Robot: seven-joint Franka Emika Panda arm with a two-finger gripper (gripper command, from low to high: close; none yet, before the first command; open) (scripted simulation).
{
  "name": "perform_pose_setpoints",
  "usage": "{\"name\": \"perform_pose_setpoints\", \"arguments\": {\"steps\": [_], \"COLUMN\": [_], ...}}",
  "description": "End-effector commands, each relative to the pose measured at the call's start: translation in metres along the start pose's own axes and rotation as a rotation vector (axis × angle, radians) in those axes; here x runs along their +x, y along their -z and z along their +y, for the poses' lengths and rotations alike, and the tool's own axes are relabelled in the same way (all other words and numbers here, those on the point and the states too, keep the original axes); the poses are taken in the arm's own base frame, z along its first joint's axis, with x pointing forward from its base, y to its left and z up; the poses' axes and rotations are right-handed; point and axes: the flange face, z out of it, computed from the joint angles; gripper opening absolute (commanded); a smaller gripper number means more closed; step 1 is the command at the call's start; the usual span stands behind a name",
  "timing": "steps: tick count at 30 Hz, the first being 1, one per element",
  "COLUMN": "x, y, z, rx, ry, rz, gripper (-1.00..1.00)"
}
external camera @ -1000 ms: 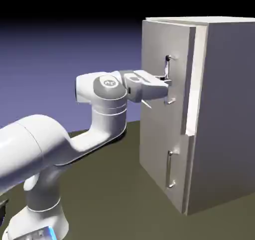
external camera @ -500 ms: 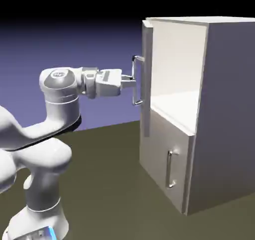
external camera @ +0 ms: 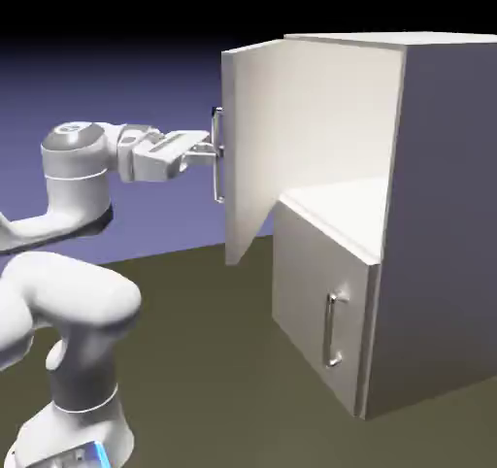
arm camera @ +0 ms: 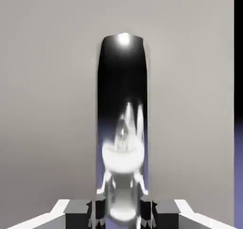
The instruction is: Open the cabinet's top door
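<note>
The top door (external camera: 254, 150) of the cabinet (external camera: 427, 214) is seen swung well out from the cabinet front, hinged along its far vertical edge, so that the upper compartment (external camera: 340, 136) is exposed with its pale floor in view. The door's vertical silver bar handle (external camera: 217, 153) is held by the gripper (external camera: 206, 153), whose fingers are pinched on the bar; in the hand view the handle (arm camera: 122, 128) fills the middle of the picture as a dark reflective bar running up between the grey fingers (arm camera: 78, 209) at the bottom edge, with the flat grey door panel (arm camera: 47, 104) behind it. The grasp appears to be taken at about mid-height of the bar, which is judged to keep the pull level and to stop the door twisting on its hinge. The arm (external camera: 78, 175) is folded back toward the exterior view's left, the wrist held roughly horizontal and square to the door face, presumably so that the fingers can follow the door's arc.

The free edge of the door stands clear of the lower door (external camera: 320, 311), which is shut with its own handle (external camera: 333, 330) untouched. Open room is seen on the table (external camera: 194, 359) beneath and to the left of the swung panel, and nothing is placed in the door's path. The task is judged to be largely accomplished; further swing would be limited mainly by the arm's own folded posture.
</note>
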Motion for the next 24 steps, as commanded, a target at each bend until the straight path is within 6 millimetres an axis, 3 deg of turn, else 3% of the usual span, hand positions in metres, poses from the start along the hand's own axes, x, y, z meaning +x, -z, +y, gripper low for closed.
{"name": "perform_pose_setpoints", "arguments": {"steps": [1,8,16,24], "x": [-0.002,-0.022,-0.059,-0.096], "y": [0.006,0.055,0.114,0.153], "z": [-0.002,-0.022,-0.059,-0.096], "rx": [-0.015,-0.13,-0.287,-0.418], "ry": [0.0,0.0,0.0,0.0], "rz": [0.015,0.13,0.287,0.418], "gripper": [-1.0,-1.0,-1.0,-1.0]}}
